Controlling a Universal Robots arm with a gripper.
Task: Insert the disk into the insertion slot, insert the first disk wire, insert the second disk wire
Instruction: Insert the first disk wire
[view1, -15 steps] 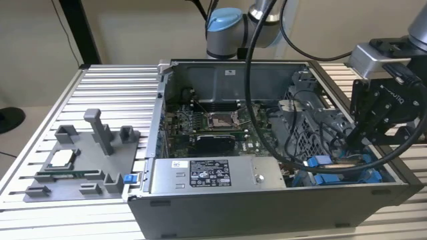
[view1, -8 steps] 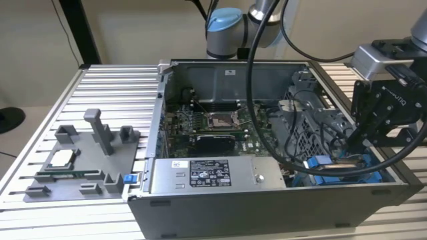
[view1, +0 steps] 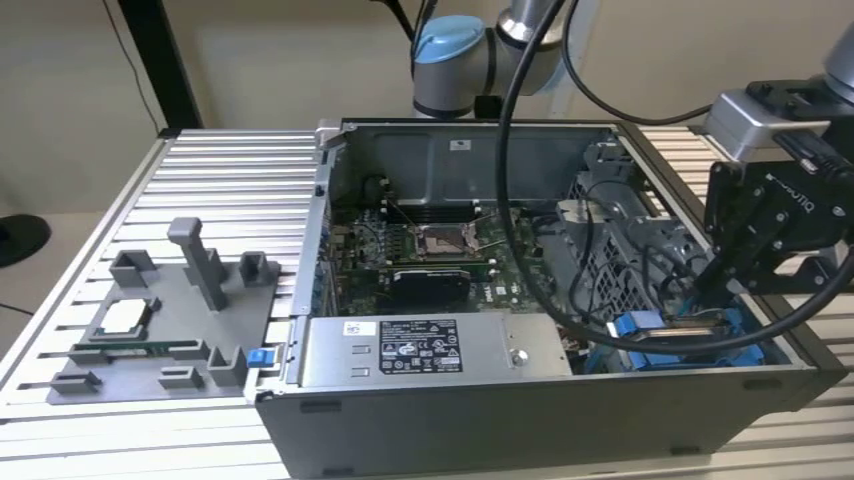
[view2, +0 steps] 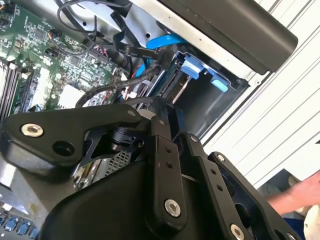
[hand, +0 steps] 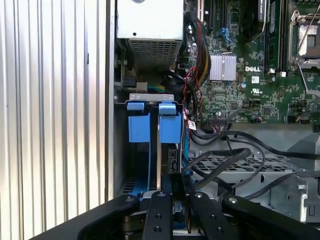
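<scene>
The open computer case (view1: 534, 400) lies on a ribbed table. At its corner on the exterior view's right sits the insertion slot (view1: 641, 330), a bay of bright blue rails and tabs (hand: 139, 127) (view2: 192, 67). The disk (view1: 694, 322) stands on edge in that bay, seen edge-on in both wrist views (hand: 172, 155) (view2: 176, 90). My gripper (view1: 727, 290) hangs right over it, and its black fingers are drawn together on a cable's end beside the disk. Black cables (hand: 225, 155) run close beside the bay.
A grey labelled power-supply box (view1: 400, 350) lies next to the bay. The green motherboard (view1: 427, 250) fills the case floor, with a perforated metal cage (hand: 260, 165) beside the slot. A grey fixture (view1: 160, 320) holding parts sits on the table. A person's hand (view2: 295, 195) shows beyond the case.
</scene>
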